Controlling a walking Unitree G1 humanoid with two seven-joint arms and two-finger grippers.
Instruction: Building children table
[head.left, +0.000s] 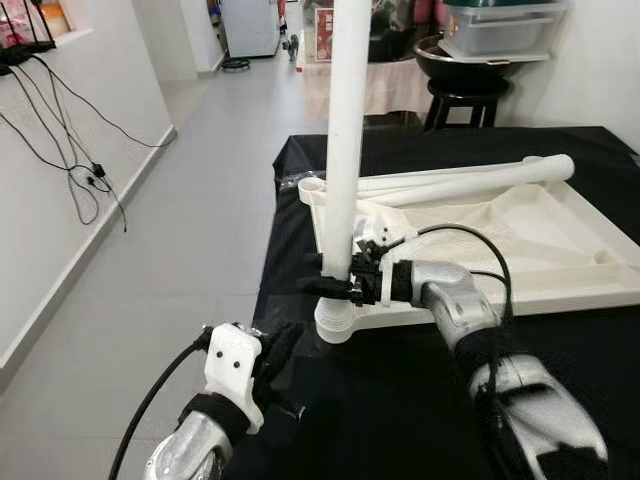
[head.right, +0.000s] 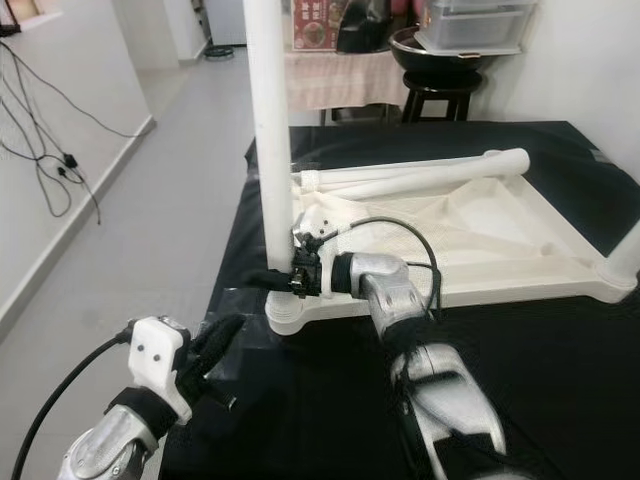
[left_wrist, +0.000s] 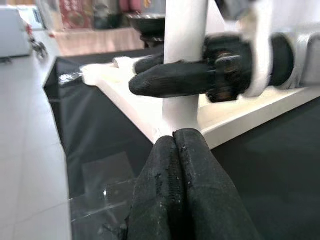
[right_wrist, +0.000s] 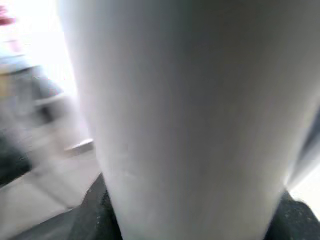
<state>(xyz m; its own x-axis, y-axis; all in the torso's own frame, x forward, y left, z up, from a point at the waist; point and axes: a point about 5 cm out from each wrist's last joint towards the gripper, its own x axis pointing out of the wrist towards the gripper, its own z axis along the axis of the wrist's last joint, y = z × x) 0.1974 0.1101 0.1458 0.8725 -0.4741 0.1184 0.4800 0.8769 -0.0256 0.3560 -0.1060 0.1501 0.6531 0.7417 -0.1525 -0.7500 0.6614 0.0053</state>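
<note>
— What colours mark the table parts?
— The upright leg (head.left: 345, 140), the overturned tabletop (head.left: 560, 255) and the two loose legs (head.left: 470, 180) are all plain white, set on a plain black cloth (head.left: 400, 400).

— And the robot?
— Silver arms; the right gripper (head.left: 335, 285) and left gripper (left_wrist: 175, 200) have black fingers, the left wrist bracket (head.left: 232, 362) white. The floor (head.left: 190, 220) is pale grey.

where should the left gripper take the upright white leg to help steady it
Judging by its pose, on the bare round shaft of the upright leg above the right gripper, which already clamps it just over the corner socket of the tabletop. Come in level from the robot's left, where the left gripper waits shut, with the jaws across the shaft.
</note>
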